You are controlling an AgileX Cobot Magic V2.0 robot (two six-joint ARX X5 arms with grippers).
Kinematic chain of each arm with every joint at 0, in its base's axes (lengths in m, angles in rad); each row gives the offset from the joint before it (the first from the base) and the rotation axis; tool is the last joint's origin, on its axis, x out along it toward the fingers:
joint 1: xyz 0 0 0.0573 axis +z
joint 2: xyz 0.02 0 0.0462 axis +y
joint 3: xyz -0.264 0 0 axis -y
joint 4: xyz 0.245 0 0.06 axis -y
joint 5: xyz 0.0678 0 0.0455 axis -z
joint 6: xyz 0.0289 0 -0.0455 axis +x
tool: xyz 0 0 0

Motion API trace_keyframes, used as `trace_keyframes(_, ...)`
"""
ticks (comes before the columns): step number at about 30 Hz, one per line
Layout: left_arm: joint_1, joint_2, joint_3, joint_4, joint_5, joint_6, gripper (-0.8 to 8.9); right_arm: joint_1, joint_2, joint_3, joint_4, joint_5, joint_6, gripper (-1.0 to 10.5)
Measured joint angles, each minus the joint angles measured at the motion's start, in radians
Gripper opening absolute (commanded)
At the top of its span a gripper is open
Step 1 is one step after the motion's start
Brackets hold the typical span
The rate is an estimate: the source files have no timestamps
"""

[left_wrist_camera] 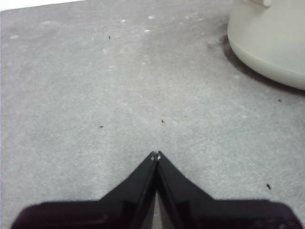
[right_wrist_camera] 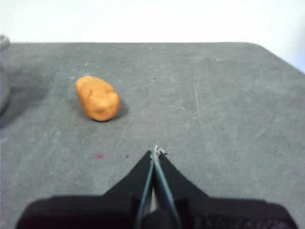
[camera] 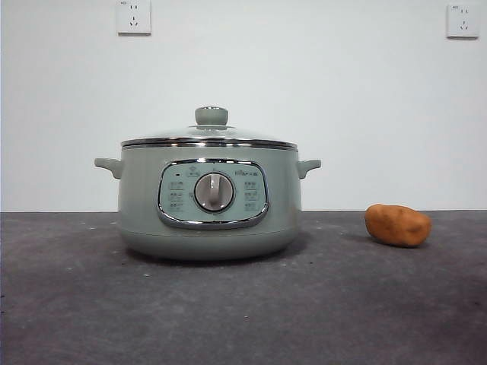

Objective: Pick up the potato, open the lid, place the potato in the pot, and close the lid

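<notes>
Table [camera: 68,312]: dark grey, speckled, runs the full width of the front view w/ a white wall [camera: 342,99] behind it. Two white sockets on the wall, one upper left [camera: 134,17], one upper right [camera: 463,20].

Pot [camera: 208,199]: biggest item, sage-green, sits upright on the table a bit left of centre in the front view. Small handle on each side, chrome-framed panel facing the camera, grey dial [camera: 214,192] in the middle of the panel. Left wrist view catches only a curved bit of its lower wall, w/ shadow on the table beside it.

Lid [camera: 209,140]: glass, chrome rim, seated flat on the pot's rim, closed. Green knob [camera: 211,115] on top, centred.

Potato [camera: 397,225]: orange-brown, oval, lying on its side on the table, well apart from the pot, on the right side of the front view. Nothing touching it. Right wrist view shows it alone on bare table, w/ a sliver of the pot at the frame edge.

Left gripper [left_wrist_camera: 156,155]: jaws pressed together at the tips, holding nothing, over bare table near the pot's base.

Right gripper [right_wrist_camera: 156,151]: jaws closed tip to tip, empty, above the table, near the potato but clear of it.

Neither arm shows in the front view.
</notes>
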Motion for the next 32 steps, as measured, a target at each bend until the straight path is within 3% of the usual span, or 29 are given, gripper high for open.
trace_keyframes(8,0.0,0.0,0.0,0.021,0.0,-0.043,-0.03,0.0,0.0,0.0,0.0,0.0,0.134,-0.2)
trace_keyframes(23,0.0,0.003,0.047,0.016,0.003,-0.052,-0.04,0.0,0.0,0.021,-0.012,-0.007,0.167,-0.2)
trace_keyframes(32,0.0,0.087,0.201,0.0,0.14,-0.089,0.0,0.0,0.011,0.132,-0.003,-0.01,0.202,0.7)
